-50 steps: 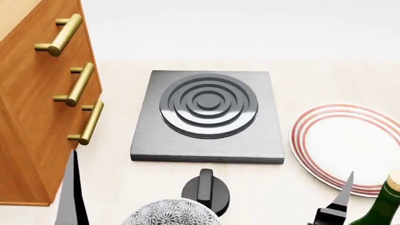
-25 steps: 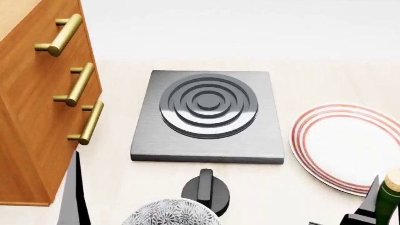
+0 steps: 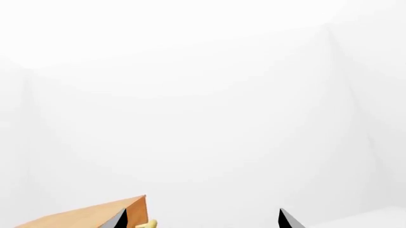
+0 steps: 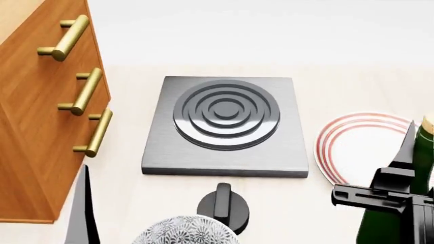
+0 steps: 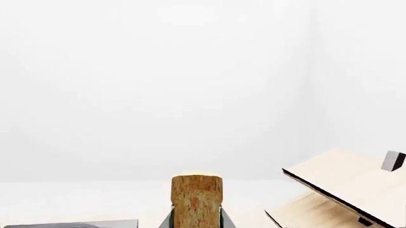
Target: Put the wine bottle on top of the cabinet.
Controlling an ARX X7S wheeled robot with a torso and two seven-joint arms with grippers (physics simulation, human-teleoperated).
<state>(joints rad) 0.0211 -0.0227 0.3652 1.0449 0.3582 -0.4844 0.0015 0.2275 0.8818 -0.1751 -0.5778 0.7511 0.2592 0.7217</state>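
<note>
Nearest the head camera, at its lower right, the right pincer [image 4: 407, 168] stands against the wine bottle [image 4: 424, 152], whose long axis runs upright with the cork end up. The bottle's dark green body is cut off by the frame's right and bottom edges and partly covered by the black pincer. In the right wrist view the tan cork [image 5: 197, 199] sits between the two finger edges, so the pincer appears closed around the neck, though actual contact is hard to confirm.

At lower left one dark finger of the left pincer [image 4: 83, 213] rises into the head view. Its wrist view shows two fingertips well apart with nothing between them.

A patterned bowl [image 4: 183, 231] and a black knob [image 4: 222, 203] lie along the bottom edge. Beyond them sit a grey burner plate [image 4: 227, 124] and a red-rimmed plate [image 4: 352, 147] on the pale surface [image 4: 326, 81].

The cabinet [image 4: 34, 112] stands at left, its top mostly out of frame. Only the right wrist view shows a pale wooden rack [image 5: 343, 185].
</note>
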